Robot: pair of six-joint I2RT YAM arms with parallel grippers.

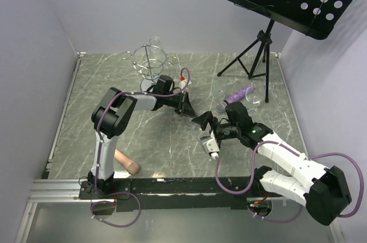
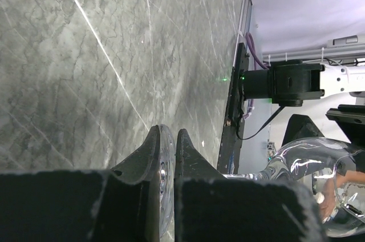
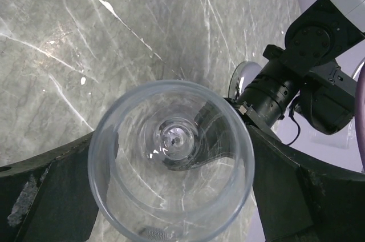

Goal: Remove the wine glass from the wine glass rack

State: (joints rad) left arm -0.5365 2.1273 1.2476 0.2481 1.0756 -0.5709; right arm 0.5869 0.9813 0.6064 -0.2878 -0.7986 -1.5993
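Observation:
The clear wine glass (image 1: 204, 138) hangs in the air between my two grippers, off the silver wire wine glass rack (image 1: 150, 64), which stands at the back left. My left gripper (image 1: 188, 108) is shut on the glass's round foot (image 2: 165, 162), and the stem runs right to the bowl (image 2: 311, 165). My right gripper (image 1: 209, 133) is open around the bowl. In the right wrist view I look into the bowl's mouth (image 3: 171, 165), with a finger (image 3: 45, 196) on each side. Another clear glass (image 1: 153, 41) sits at the rack's top.
A black music stand (image 1: 261, 42) stands at the back right. A purple object (image 1: 238, 92) and a clear glass (image 1: 258, 97) lie near its legs. A tan cylinder (image 1: 126, 163) lies by the left arm's base. Walls enclose the marble table (image 1: 86, 111).

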